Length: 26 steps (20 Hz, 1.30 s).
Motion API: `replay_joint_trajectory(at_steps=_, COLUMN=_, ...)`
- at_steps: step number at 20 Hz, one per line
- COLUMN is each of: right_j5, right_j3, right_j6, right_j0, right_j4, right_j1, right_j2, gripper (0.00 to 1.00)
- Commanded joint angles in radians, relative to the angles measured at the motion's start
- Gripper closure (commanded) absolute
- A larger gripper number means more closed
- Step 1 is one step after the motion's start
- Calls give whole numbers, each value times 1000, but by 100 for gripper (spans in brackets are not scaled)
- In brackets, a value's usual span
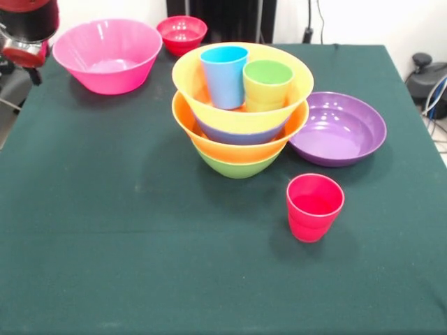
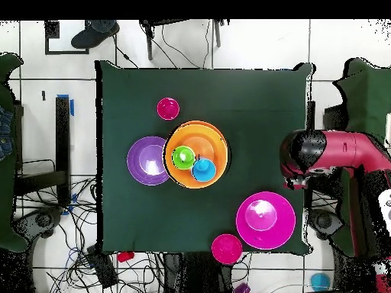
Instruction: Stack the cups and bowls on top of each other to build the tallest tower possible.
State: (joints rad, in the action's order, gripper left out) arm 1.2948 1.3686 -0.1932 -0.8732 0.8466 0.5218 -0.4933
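Tower (image 1: 239,132) near the middle of the green worktop (image 1: 105,244). Bottom to top: green bowl (image 1: 237,167), orange bowl (image 1: 234,149), blue bowl (image 1: 241,135) showing only as a sliver, yellow bowl (image 1: 241,112) on top, looking orange in the overhead view. Inside that top bowl stand two cups, upright and side by side: light blue cup (image 1: 225,75) and green cup (image 1: 267,84); whether they touch is unclear.

Purple bowl (image 1: 338,128) sits on the worktop just beside the tower; from overhead their rims look to meet. Red cup (image 1: 314,206) stands upright on its own, near the tower, on the side away from the robot. Pink bowl (image 1: 107,54) lies well apart from the tower, toward the robot's side, with the small red bowl (image 1: 181,33) just beside it.

Arm off to one side of the worktop, well away from the tower; end effector (image 1: 24,52) partly visible at the picture edge. Cannot tell whether it is apart or together.
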Motion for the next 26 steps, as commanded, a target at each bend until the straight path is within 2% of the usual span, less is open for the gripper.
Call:
replay_joint_trajectory(at_steps=1, right_j5=8, right_j3=152, right_j6=134, right_j0=-21, right_j4=-28, right_j1=-27, right_j2=-8, gripper=0)
replay_joint_trajectory(at_steps=4, right_j5=-54, right_j3=159, right_j6=53, right_j0=-37, right_j4=-44, right_j1=-45, right_j2=-9, gripper=0)
replay_joint_trajectory(at_steps=10, right_j5=-119, right_j3=180, right_j6=69, right_j0=-68, right_j4=-51, right_j1=-89, right_j2=-42, gripper=0)
replay_joint_trajectory(at_steps=17, right_j5=-133, right_j3=168, right_j6=17, right_j0=-76, right_j4=-63, right_j1=-113, right_j2=-42, gripper=0)
replay_joint_trajectory(at_steps=26, right_j5=-168, right_j3=177, right_j6=13, right_j0=-89, right_j4=-85, right_j1=-106, right_j2=-49, gripper=0)
